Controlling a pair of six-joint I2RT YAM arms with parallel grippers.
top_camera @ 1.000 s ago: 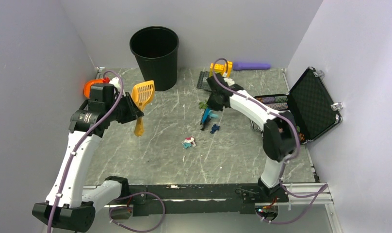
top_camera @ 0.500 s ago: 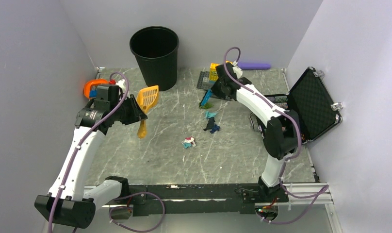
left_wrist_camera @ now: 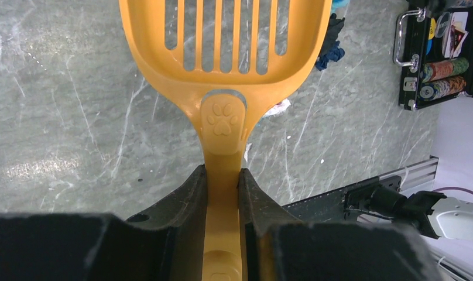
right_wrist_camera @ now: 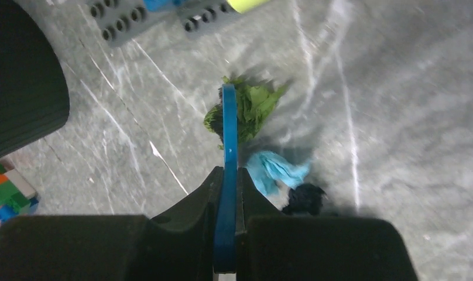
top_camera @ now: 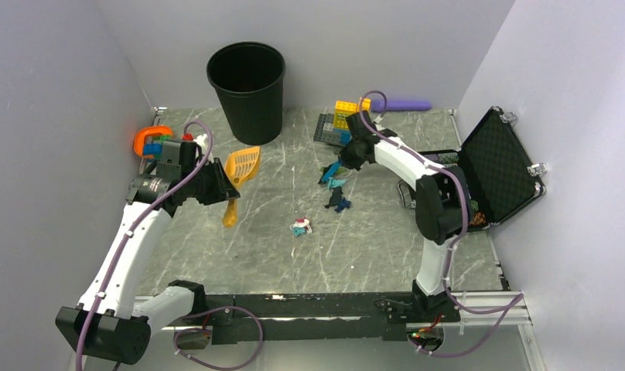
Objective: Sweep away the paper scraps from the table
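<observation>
The left gripper (left_wrist_camera: 222, 175) is clamped on the handle of an orange slotted scoop (left_wrist_camera: 224, 120) over the left of the table (top_camera: 240, 239). The paper scraps (top_camera: 301, 227) are small crumpled wads lying mid-table. A navy wad (right_wrist_camera: 304, 199), teal wad (right_wrist_camera: 275, 168) and green wad (right_wrist_camera: 253, 105) sit by the thin blue blade (right_wrist_camera: 229, 117) pinched tight in the right gripper (right_wrist_camera: 226, 178).

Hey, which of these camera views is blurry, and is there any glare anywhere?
Right wrist view: smeared, the green scrap looks soft. Left wrist view: sharp, with a glare patch on the table. Top external view: crisp, evenly lit.
</observation>
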